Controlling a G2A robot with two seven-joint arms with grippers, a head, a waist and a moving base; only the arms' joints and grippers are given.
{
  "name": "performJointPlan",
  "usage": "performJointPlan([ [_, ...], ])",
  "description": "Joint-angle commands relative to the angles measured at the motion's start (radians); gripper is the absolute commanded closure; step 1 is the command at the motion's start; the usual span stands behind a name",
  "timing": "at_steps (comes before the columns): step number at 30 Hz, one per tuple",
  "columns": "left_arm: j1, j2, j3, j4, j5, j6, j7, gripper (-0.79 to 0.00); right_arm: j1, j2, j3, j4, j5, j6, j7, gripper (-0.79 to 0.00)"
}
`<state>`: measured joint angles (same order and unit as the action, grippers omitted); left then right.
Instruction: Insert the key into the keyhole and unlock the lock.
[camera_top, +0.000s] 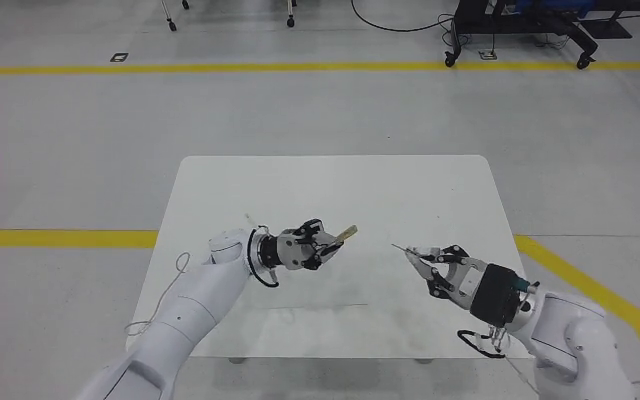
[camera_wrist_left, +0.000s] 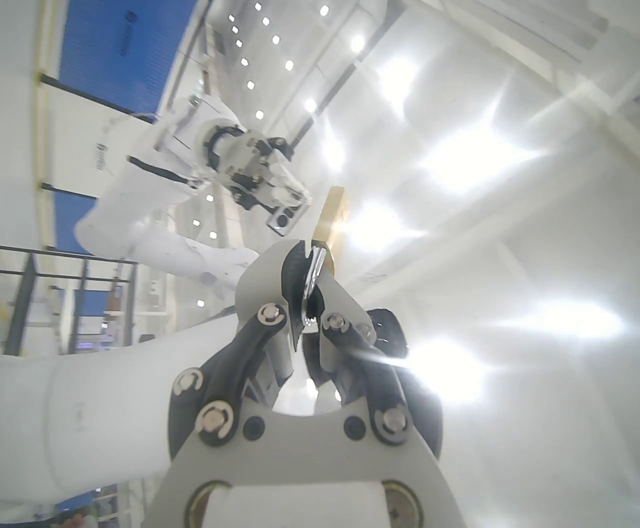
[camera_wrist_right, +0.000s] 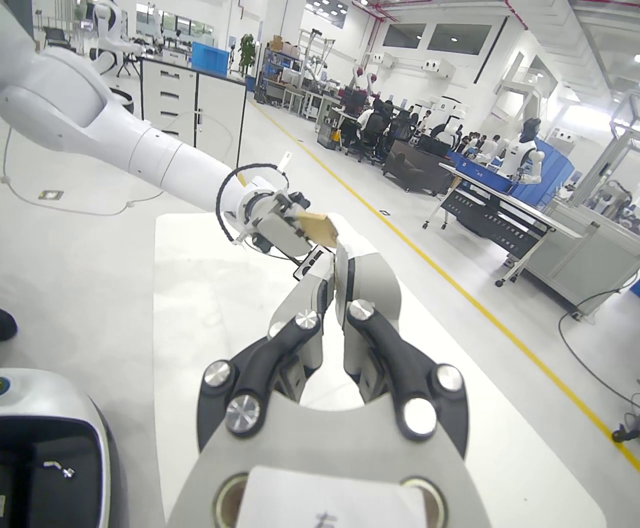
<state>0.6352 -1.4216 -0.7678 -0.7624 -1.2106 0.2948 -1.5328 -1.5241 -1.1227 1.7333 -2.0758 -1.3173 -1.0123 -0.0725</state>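
Lock (camera_top: 346, 234) on the left, up off the bench (camera_top: 400, 190) and in the grasp of the left gripper (camera_top: 330, 240). It is a brass padlock, and its body juts out past the fingertips, angled toward the far right of the bench. From the left wrist view the left gripper (camera_wrist_left: 312, 260) has its fingers (camera_wrist_left: 265, 272) clenched on the silver shackle, and the brass body (camera_wrist_left: 331, 210) stands out beyond them. The right wrist view looks across the bench (camera_wrist_right: 200, 260) at the same lock (camera_wrist_right: 318, 227), its flat brass face turned that way. I can't make out the keyhole from here.

Across to the middle: open bench surface between the two arms, lock and key near each other but apart, not touching.

Now the right side. The right gripper (camera_top: 418, 257) sits over the right part of the bench, pointing back toward the lock. The key (camera_top: 405, 249) shows as a thin sliver poking out from its fingertips, tip aimed to the left. In the right wrist view the right gripper (camera_wrist_right: 340, 265) has its fingers (camera_wrist_right: 370, 280) pressed together around a thin strip seen edge-on, lined up just below the lock in that picture.

Beyond the bench, a yellow line (camera_top: 300, 68) runs across the floor, and a black wheeled cart (camera_top: 520, 25) stands at the far right.
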Motion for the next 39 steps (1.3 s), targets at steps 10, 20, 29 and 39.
performJointPlan([
  [10,-0.153,0.021,0.435,0.086,-0.133,-0.01,-0.003,0.0,-0.085,0.158,0.011,0.009,-0.537,0.0,-0.517,0.0],
  [20,-0.283,0.069,0.472,0.07,-0.01,-0.171,-0.003,0.0,-0.085,0.194,0.059,0.157,-0.431,0.0,-0.541,0.0],
  [29,-0.324,0.085,0.484,-0.054,0.257,-0.449,-0.003,0.0,-0.04,0.198,0.028,0.167,-0.288,0.0,-0.413,0.0],
  [39,-0.383,0.141,0.464,-0.198,0.675,-0.461,0.221,0.0,-0.024,0.206,-0.01,0.155,-0.246,0.0,-0.339,0.0],
])
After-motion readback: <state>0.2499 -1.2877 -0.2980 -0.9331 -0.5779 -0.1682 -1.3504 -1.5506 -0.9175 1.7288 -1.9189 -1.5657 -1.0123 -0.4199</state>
